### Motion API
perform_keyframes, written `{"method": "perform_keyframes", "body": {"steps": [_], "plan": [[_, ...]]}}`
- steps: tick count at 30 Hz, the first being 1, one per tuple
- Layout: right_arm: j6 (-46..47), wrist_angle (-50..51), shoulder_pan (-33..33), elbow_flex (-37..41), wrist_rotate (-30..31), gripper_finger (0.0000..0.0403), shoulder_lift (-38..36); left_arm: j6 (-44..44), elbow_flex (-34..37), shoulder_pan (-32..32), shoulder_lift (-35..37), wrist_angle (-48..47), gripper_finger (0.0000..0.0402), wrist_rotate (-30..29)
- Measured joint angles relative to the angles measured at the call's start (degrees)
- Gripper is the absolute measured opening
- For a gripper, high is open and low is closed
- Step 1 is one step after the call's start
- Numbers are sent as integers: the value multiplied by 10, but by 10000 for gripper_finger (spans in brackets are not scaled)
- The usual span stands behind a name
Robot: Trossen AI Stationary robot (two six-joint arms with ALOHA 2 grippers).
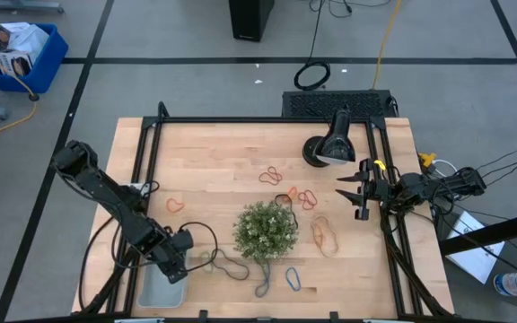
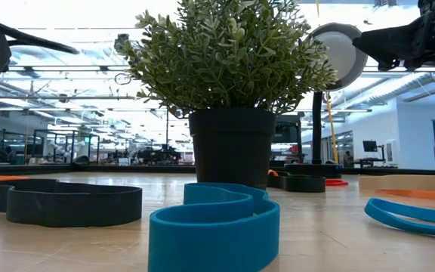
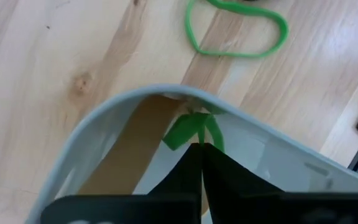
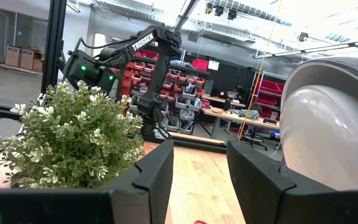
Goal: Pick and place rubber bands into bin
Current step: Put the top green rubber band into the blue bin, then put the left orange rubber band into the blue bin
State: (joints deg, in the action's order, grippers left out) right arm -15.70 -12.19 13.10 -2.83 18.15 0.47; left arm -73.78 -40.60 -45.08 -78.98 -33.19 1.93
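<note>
Rubber band (image 3: 190, 129) pinched in left fingers (image 3: 199, 163) over bin (image 3: 104, 121).

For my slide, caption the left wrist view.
Left gripper, shut on a green rubber band, holds it over the pale bin; another green band lies on the wooden table.

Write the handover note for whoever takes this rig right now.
Left gripper: over the bin at the table's near left corner, shut on a green band, not released.
Right gripper: open, empty, above the table's right side beside the lamp.
Done: a tan band seen lying in the bin.
Left: drop this one, then collect the bands around the plant, orange ones behind it, the blue one in front.
</note>
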Motion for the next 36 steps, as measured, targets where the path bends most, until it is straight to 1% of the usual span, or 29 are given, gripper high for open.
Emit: {"method": "perform_keyframes", "body": {"steps": [4,7,10,13,16,18,25,36], "plan": [[0,0,0,0,0,144,0,-7,0,1,0,0,5,68],[0,0,0,0,0,146,0,-24,0,1,0,0,18,94],[0,0,0,0,0,145,0,-22,0,1,5,0,35,93],[0,0,0,0,0,144,0,-26,0,1,15,-1,44,76],[0,0,0,0,0,145,0,-37,0,1,22,-1,45,62],[0,0,0,0,0,146,0,-27,0,2,22,-1,46,60],[0,0,0,0,0,145,0,-30,0,4,22,-2,46,55],[0,0,0,0,0,145,0,-48,-1,4,22,-31,47,55]]}}
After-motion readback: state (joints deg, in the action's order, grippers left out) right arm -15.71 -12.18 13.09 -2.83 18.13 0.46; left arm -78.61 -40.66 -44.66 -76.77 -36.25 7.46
